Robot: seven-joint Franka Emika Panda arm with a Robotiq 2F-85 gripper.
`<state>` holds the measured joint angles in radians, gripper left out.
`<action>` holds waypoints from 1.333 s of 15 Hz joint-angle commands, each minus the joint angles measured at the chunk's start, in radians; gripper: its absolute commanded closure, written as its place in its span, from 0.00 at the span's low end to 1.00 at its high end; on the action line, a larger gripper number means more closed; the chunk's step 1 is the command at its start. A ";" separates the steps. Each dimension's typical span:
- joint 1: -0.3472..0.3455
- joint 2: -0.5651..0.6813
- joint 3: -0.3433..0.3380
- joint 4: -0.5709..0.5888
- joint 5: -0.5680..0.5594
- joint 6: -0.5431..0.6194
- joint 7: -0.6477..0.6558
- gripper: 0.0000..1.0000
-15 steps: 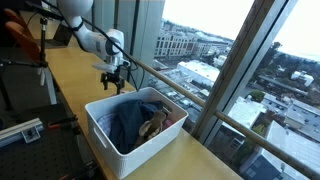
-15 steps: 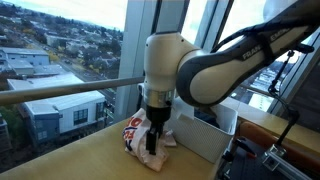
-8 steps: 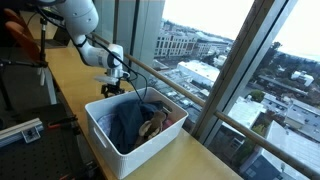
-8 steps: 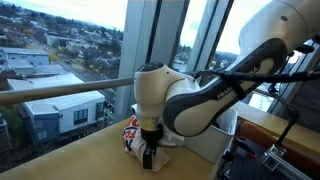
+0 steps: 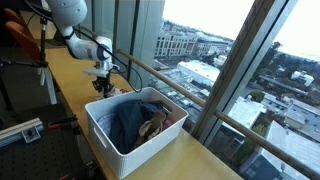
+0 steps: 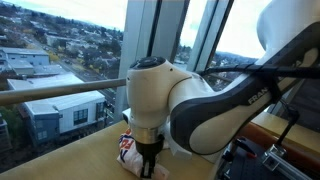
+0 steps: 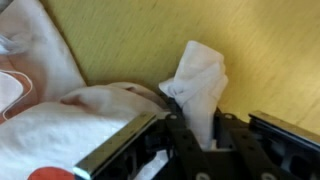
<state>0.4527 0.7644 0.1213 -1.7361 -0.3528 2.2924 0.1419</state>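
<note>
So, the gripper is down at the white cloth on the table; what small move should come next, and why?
Probably close the jaws firmly before any lift. In the wrist view a raised fold of the white cloth stands between the fingers of the gripper, but I cannot tell whether it is pinched tight. The rest lies on the table.

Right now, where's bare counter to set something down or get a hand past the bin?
Free: the counter strip beyond the cloth, away from the bin, bordered by the window rail; also the counter past the bin's opposite end. Crowded: the bin is full of clothes, and the gripper pinches the cloth right beside it.
</note>
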 commanded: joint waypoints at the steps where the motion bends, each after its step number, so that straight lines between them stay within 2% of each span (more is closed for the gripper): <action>1: 0.021 -0.176 0.016 -0.117 0.008 -0.018 0.034 0.99; 6: 0.003 -0.392 -0.002 -0.148 -0.029 -0.024 0.066 0.97; 11: -0.079 -0.576 -0.026 -0.120 -0.070 -0.050 0.085 0.97; 15: -0.169 -0.701 -0.027 -0.065 -0.098 -0.090 0.072 0.97; 20: -0.267 -0.799 -0.024 0.095 -0.108 -0.195 0.029 0.97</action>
<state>0.2277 0.0069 0.0907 -1.7341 -0.4455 2.1711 0.1979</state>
